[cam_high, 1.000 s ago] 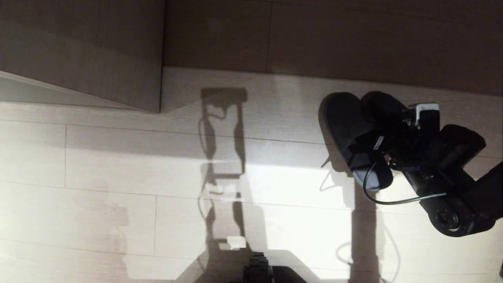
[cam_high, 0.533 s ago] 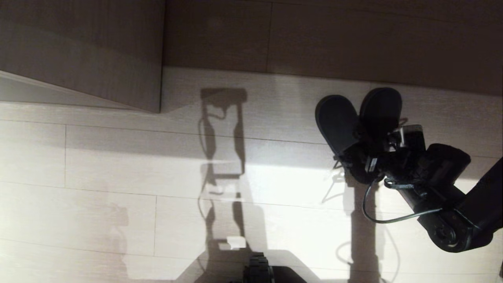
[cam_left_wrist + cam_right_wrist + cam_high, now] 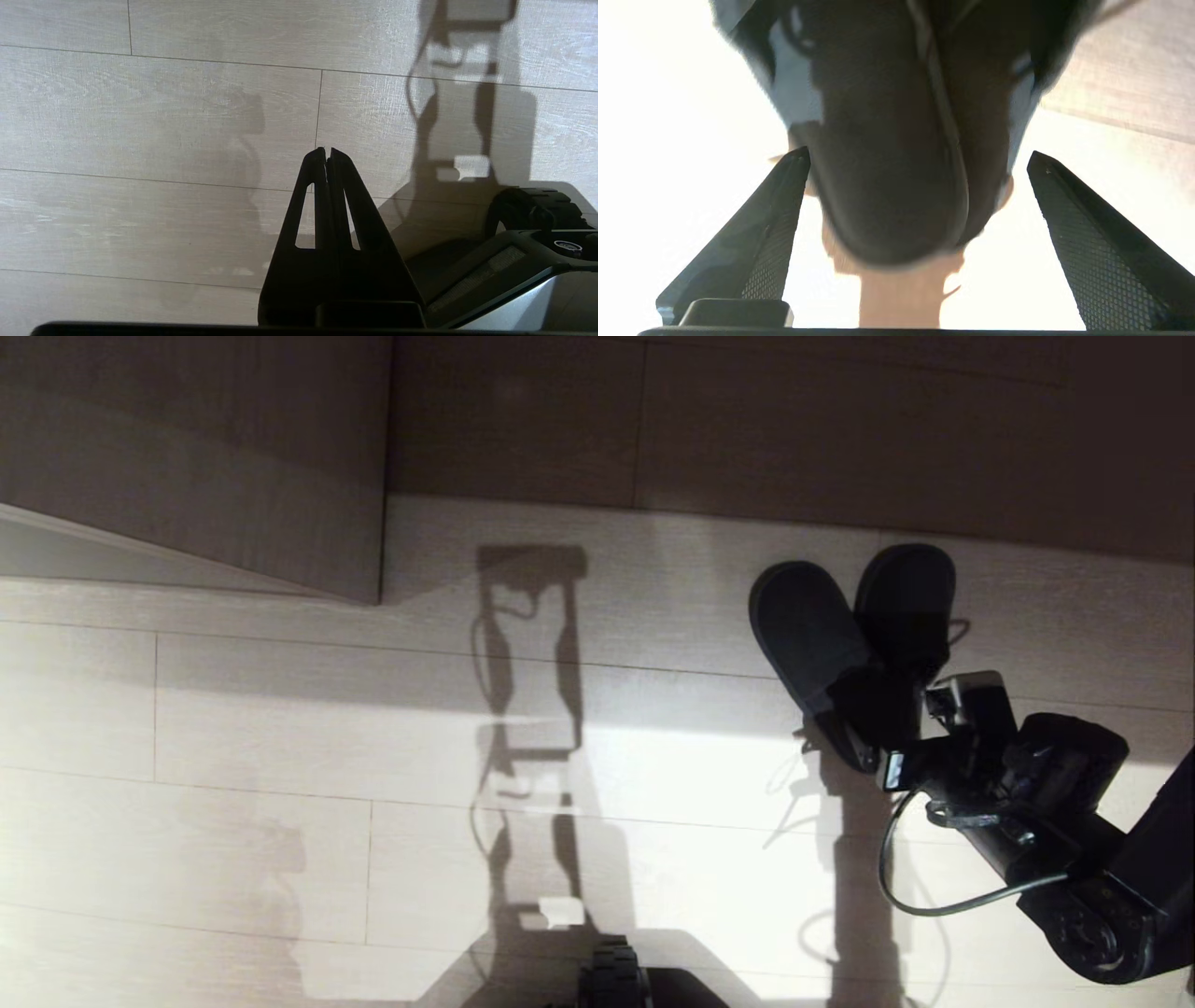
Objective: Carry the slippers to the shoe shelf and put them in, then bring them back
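Note:
The two dark grey slippers (image 3: 808,635) lie side by side on the pale floor at the right of the head view, toes pointing toward me. My right gripper (image 3: 898,747) sits at their toes, open. In the right wrist view the slippers' (image 3: 887,186) toes lie between the spread fingers (image 3: 1092,242) of the right gripper (image 3: 919,155), with a gap showing on each side. My left gripper (image 3: 326,150) hangs parked over bare floor, shut on nothing. The shoe shelf is out of view.
A wood-grain panel (image 3: 196,467) juts in at the far left, its corner near the middle of the floor. A shaded band of boards (image 3: 794,429) runs along the far side. My base (image 3: 611,980) sits at the near edge. The right arm's cable (image 3: 943,905) loops above the floor.
The slippers came down from a tilted hold and now lie flat on the floor. The right gripper opened, let them go and drew back toward me.

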Robot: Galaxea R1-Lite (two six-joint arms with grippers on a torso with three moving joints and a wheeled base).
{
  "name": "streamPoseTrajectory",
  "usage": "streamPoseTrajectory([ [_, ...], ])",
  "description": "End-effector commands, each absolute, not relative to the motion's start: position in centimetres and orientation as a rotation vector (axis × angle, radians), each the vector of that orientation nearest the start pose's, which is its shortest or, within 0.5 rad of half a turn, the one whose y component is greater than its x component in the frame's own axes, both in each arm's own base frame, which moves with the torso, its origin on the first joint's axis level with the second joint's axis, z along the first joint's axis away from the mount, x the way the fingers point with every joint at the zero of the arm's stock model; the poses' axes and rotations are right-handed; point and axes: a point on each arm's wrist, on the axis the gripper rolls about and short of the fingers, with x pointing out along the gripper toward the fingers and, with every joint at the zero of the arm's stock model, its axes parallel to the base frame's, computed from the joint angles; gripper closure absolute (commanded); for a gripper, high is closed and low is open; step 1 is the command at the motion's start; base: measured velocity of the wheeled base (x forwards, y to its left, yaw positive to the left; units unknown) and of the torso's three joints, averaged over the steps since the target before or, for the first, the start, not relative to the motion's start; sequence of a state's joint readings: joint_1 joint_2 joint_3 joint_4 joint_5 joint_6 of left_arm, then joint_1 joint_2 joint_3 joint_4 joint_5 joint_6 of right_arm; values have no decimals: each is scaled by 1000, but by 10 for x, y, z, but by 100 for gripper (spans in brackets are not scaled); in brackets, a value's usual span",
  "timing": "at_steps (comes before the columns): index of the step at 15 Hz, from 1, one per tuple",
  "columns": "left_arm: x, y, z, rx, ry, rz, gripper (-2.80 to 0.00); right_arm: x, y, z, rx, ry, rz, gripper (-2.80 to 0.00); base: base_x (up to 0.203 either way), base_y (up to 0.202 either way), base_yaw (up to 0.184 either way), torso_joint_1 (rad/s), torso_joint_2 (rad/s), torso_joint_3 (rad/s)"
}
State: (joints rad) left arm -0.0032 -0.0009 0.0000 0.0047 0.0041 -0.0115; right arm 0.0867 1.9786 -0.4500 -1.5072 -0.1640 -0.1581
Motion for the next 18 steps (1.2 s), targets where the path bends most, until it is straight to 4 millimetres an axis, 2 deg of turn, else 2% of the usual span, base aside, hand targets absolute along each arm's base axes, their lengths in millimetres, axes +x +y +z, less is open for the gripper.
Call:
streamPoseTrajectory([
  [1, -23, 0, 75, -12, 5, 2, 0, 288, 23, 110, -158, 12, -70, -280, 0, 0, 0, 0, 0, 0],
  [2, -23, 0, 75, -12, 6, 2, 0, 273, 24, 117, -154, 3, -63, -280, 0, 0, 0, 0, 0, 0],
  [3, -23, 0, 75, -12, 6, 2, 0, 260, 24, 120, -151, 7, -50, -252, 0, 0, 0, 0, 0, 0],
  [4, -23, 0, 75, -12, 6, 2, 0, 249, 25, 128, -144, -20, -8, 0, 0, 0, 0, 0, 0, 0],
  [6, -23, 0, 75, -12, 6, 2, 0, 240, 26, 137, -143, -54, 38, 0, 0, 0, 0, 0, 0, 0],
  [10, -23, 0, 75, -12, 5, 2, 0, 273, 12, 127, -215, -27, -114, 0, 0, 0, 0, 0, 0, 0],
  [13, -23, 0, 75, -12, 6, 2, 0, 300, 1, 110, -251, 18, -188, 0, 0, 0, 0, 0, 0, 0],
  [16, -23, 0, 75, -11, 6, 2, 0, 314, -6, 108, -258, 4, -217, 0, 0, 0, 0, 0, 0, 0],
  [18, -23, 0, 75, -12, 5, 2, 0, 325, -8, 98, -266, 24, -222, 0, 0, 0, 0, 0, 0, 0],
])
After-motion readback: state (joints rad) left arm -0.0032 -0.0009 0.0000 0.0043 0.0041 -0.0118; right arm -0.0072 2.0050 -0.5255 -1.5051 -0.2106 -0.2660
